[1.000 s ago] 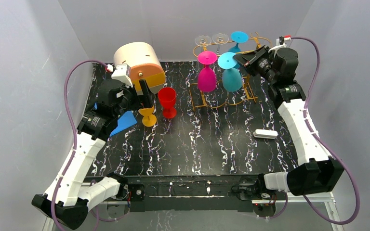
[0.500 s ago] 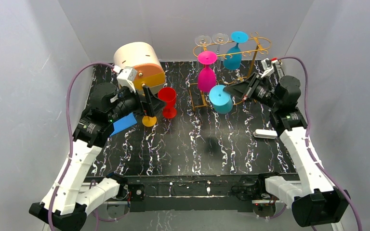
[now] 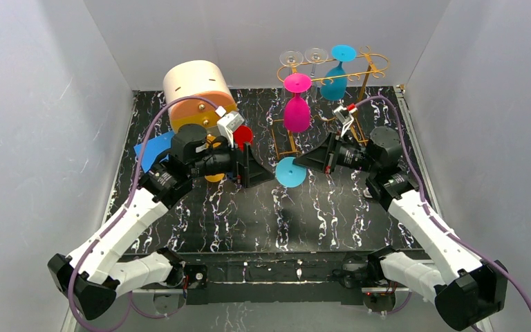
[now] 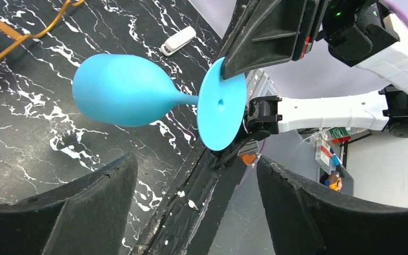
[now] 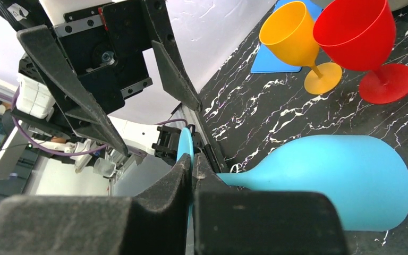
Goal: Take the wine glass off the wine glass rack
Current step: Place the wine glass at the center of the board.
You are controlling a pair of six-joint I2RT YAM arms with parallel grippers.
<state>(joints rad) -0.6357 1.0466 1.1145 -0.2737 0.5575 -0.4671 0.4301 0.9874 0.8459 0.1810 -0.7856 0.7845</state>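
Well, starting nearest me, the black marbled table (image 3: 318,221) runs bare and glossy up to the middle of the top view, where the job looks mostly done. The cyan wine glass (image 4: 119,90) is clear of its stand and hangs on its side above the table, well apart from everything. My right gripper (image 3: 301,164) is clamped on the rim of its flat round foot, the two black fingers pressed together on that thin disc. My left gripper (image 3: 259,171) faces it from the left, jaws spread wide with nothing between them. I'd judge what's left is either a handover or setting the glass down.

The glass looks like matte, opaque plastic, with a rounded bowl and a short stem. Further back on the left stand a red goblet (image 5: 358,34) and an orange goblet (image 5: 292,34) of the same smooth make. At the far upper right, the wine glass rack (image 3: 370,55), thin golden wire with curled ends, carries a pink glass (image 3: 296,114), a blue glass (image 3: 333,83) and two clear glasses (image 3: 303,57), all hung bowl-down
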